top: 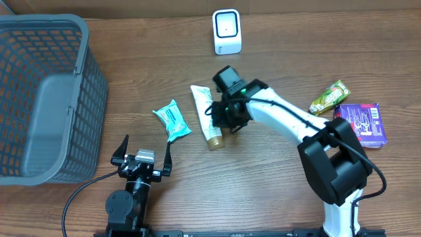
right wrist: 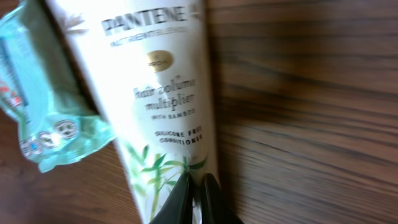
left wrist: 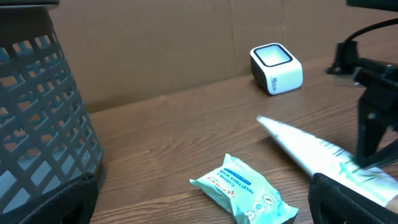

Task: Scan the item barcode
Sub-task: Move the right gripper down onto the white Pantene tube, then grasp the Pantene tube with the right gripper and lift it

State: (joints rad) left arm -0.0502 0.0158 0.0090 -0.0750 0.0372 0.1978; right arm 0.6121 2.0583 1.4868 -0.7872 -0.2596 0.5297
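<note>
Wooden table (top: 276,39), one, carrying all items. Task item: one tube (top: 205,115) of hair product, lying flat at centre beside the wipes, cap toward the robot. Judged light, soft-walled and glossy, so likely slippery; best taken across the firmer body near the cap. right gripper (right wrist: 196,193): jaws clenched at the tube's edge; whether they catch it cannot be told. left gripper (top: 144,147): jaws released, holding nothing.

Count:
- one basket (top: 95,85)
- one purple box (top: 364,124)
- one wipes packet (top: 172,120)
- one scanner (top: 227,31)
- one green sachet (top: 329,97)
</note>
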